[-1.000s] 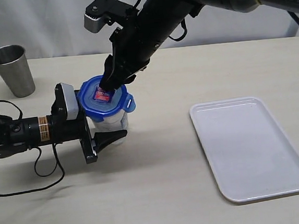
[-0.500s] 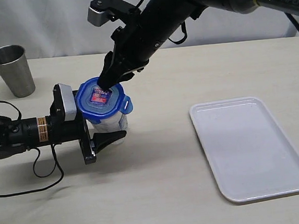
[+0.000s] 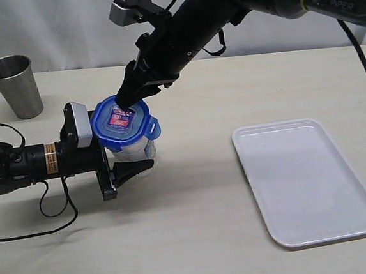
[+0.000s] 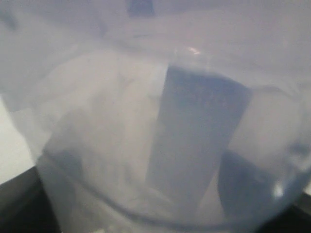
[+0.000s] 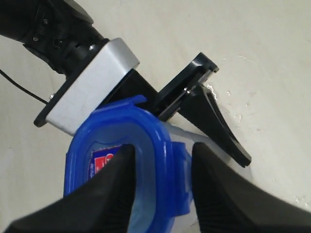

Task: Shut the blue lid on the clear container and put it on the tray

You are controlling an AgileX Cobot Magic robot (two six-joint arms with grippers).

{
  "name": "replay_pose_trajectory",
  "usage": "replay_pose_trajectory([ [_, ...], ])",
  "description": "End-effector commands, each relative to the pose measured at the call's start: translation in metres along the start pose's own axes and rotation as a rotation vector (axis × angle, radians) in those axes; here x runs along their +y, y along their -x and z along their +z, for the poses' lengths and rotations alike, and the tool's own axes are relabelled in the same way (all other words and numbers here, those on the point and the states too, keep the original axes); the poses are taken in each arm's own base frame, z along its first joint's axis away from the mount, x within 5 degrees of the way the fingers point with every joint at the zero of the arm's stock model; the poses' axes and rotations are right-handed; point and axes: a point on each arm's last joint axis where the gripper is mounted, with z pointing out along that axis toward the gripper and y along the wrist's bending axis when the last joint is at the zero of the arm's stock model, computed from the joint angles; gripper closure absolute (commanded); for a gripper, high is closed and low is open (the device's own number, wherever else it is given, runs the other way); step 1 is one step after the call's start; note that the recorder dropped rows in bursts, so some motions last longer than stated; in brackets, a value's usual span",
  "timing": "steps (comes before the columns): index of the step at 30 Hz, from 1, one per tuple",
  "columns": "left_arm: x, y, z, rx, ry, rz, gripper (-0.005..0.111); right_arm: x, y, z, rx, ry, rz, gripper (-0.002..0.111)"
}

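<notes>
The pale table [image 3: 198, 238] fills the scene. On its right side lies the white tray [image 3: 309, 183], flat, with nothing on it and well apart from everything else.

2 black arms meet left of the middle. The right arm comes down from the upper right, and the right gripper [image 3: 126, 104] sits at the far edge of the lid. The left arm lies low along the table from the left. The left gripper [image 3: 140, 156] reaches in sideways, its 2 fingers closed on the container, 1 in front and the other hidden behind it.

The clear container [image 3: 132, 148] stands upright on the table between those fingers, near the middle left and not on the tray. In the left wrist view its wall fills the picture as a blur.

A steel cup [image 3: 15, 84] stands alone at the far left.

The blue lid [image 3: 123, 122] sits on top of the container. In the right wrist view the right fingers [image 5: 107, 194] rest on top at the far edge, with a side flap clear of them. Whether that flap is snapped down I cannot tell.

A small red and blue sticker [image 3: 119, 120] sits on the lid's top.
</notes>
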Motion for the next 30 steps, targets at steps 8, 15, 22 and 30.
replay_pose_trajectory([
  [8,-0.001,0.002,0.005,0.008,0.008,-0.049,0.107,-0.027,-0.01,-0.006,0.222,-0.328,0.011,0.063],
  [15,0.0,0.002,0.005,0.006,0.022,-0.094,0.107,-0.006,0.007,-0.033,0.099,-0.31,0.0,0.063],
  [22,0.0,0.002,0.005,0.006,0.024,-0.095,0.107,0.028,0.022,-0.069,0.003,-0.242,-0.188,0.063],
  [30,0.001,0.002,0.005,0.005,0.035,-0.095,0.107,0.046,0.021,-0.093,-0.048,-0.237,0.167,0.063],
])
